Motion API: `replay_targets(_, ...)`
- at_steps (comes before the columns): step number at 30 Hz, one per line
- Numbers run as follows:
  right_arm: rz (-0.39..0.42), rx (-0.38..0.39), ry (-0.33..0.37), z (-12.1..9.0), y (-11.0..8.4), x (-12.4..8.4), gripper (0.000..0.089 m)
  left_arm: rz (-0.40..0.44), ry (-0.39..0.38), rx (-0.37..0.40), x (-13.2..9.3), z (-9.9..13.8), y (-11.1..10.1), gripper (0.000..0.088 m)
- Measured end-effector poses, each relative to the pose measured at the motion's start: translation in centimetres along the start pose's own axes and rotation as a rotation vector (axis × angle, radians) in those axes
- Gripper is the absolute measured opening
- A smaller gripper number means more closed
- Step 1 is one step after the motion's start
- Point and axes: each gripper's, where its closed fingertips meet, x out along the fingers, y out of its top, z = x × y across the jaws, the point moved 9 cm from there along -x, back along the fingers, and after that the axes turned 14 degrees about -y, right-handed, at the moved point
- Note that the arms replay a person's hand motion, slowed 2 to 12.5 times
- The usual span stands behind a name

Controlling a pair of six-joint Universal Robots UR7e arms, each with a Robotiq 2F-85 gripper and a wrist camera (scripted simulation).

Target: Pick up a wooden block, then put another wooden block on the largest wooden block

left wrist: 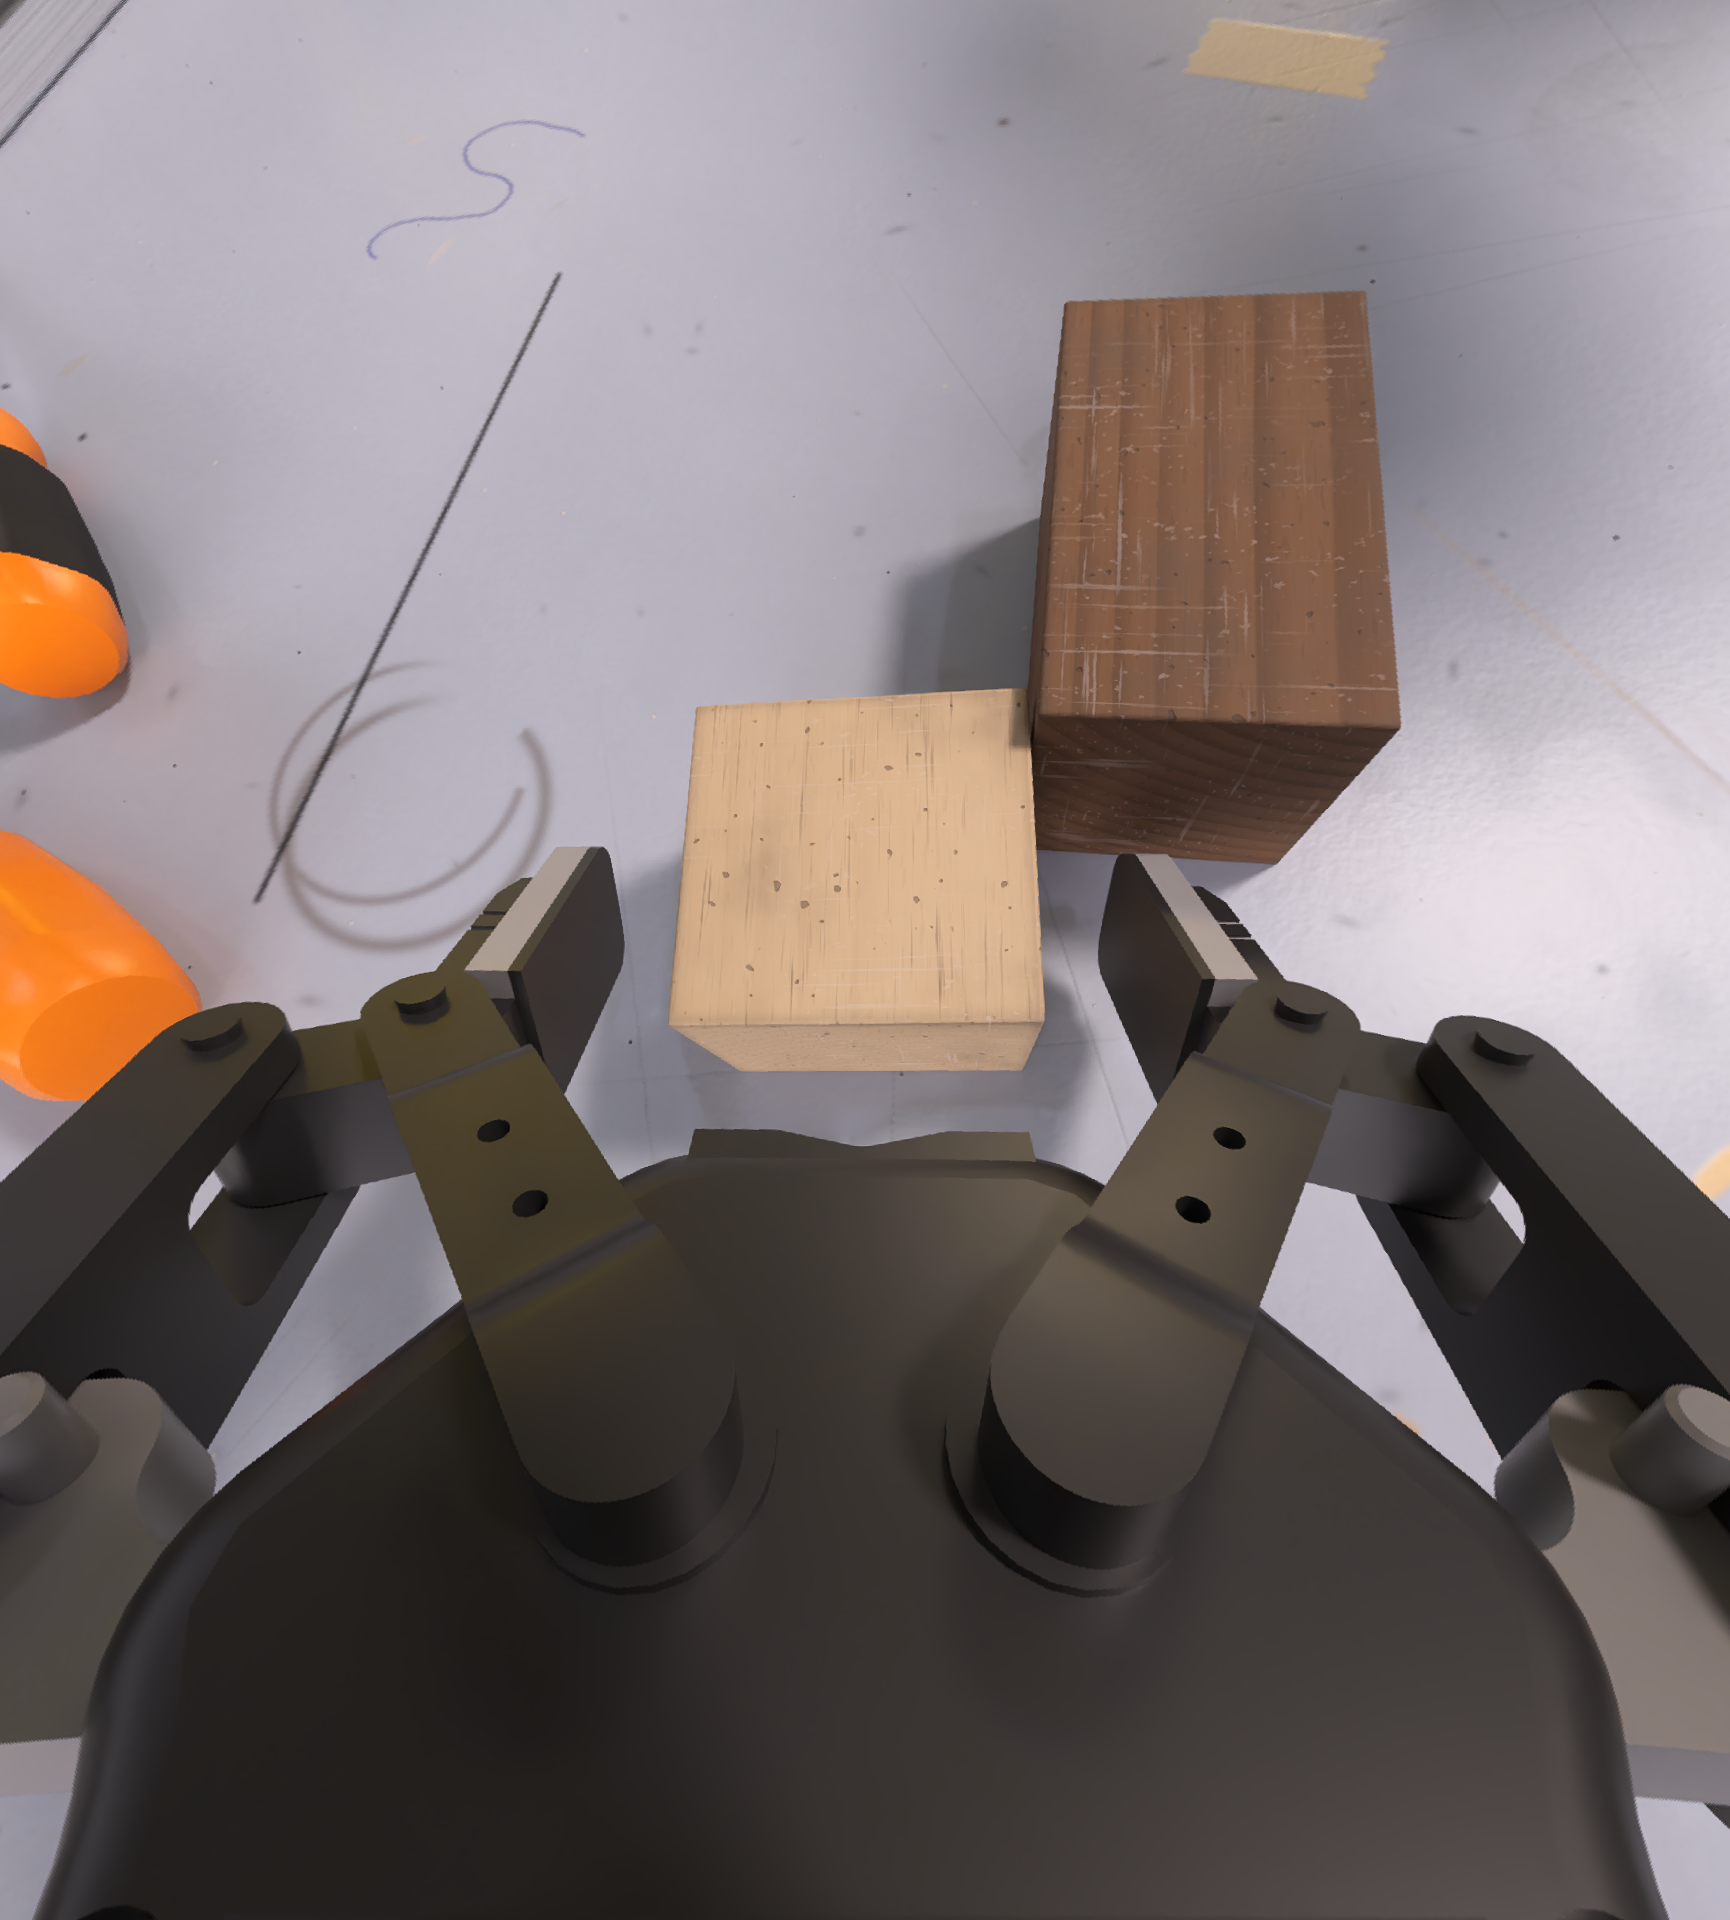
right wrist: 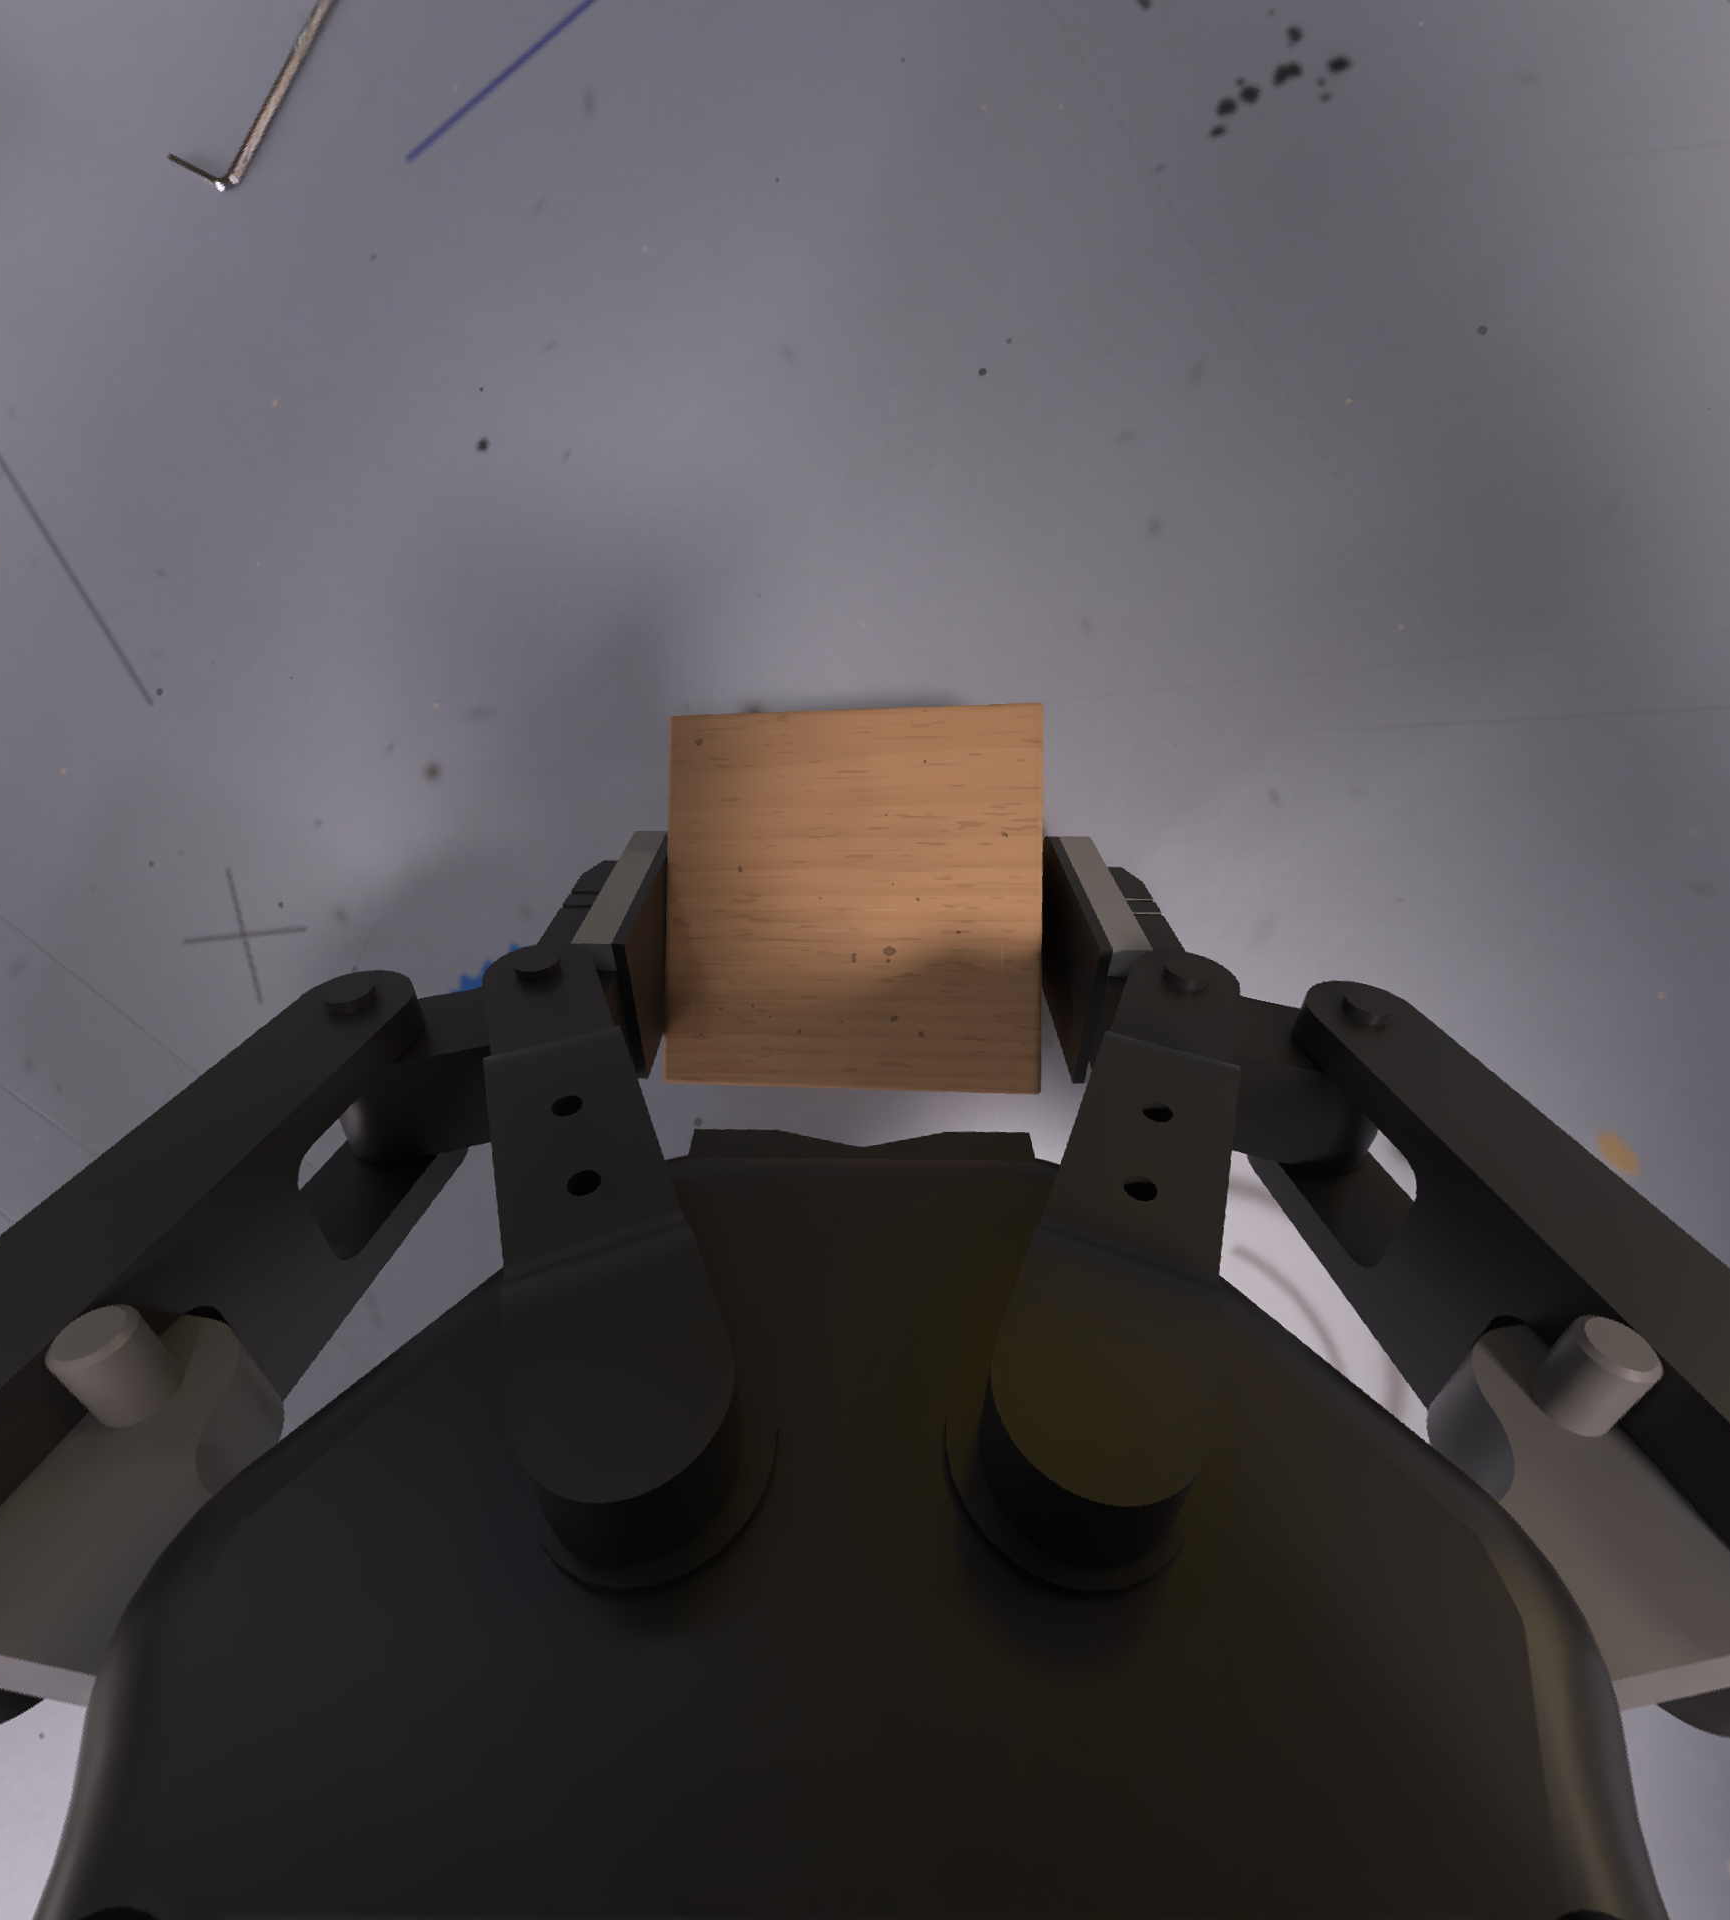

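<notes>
Wood here looked rigid, light, unslippery. Left gripper [left wrist: 861, 925] straddled the pale block [left wrist: 856, 883] on the worktop [left wrist: 736, 416], fingers wide; dark largest block [left wrist: 1214, 540] touched at one o'clock. Right gripper [right wrist: 853, 940] pinched a tan block [right wrist: 853, 894] by its flat sides.

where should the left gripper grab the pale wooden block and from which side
Grip the pale block on its two flat side faces, coming straight down from above. The left gripper is open with a finger on either side of it. Stay toward the near half: the far right corner sits by the dark block, with little room there for the right finger.
</notes>
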Motion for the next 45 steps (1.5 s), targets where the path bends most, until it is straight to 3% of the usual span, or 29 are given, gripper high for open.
replay_targets(8, 0.001, 0.012, 0.021, 0.2, 0.0, 0.0, 0.0589, -0.018, 0.019, 0.02, 0.4, 0.0, 0.0, 0.072)
replay_targets(16, -0.004, 0.015, 0.031, 0.4, 0.0, 0.0, 0.0589, -0.014, 0.017, 0.031, 0.5, 0.1, 0.0, 0.057)
replay_targets(32, 0.008, 0.019, 0.099, 0.1, 0.3, -0.5, 0.0589, 0.037, 0.0, -0.007, -0.4, -0.1, 0.4, 0.0569)
replay_targets(45, 0.045, -0.003, 0.161, -0.8, 0.9, -1.5, 0.0589, 0.182, -0.023, -0.053, -2.7, 0.3, 2.5, 0.0569)
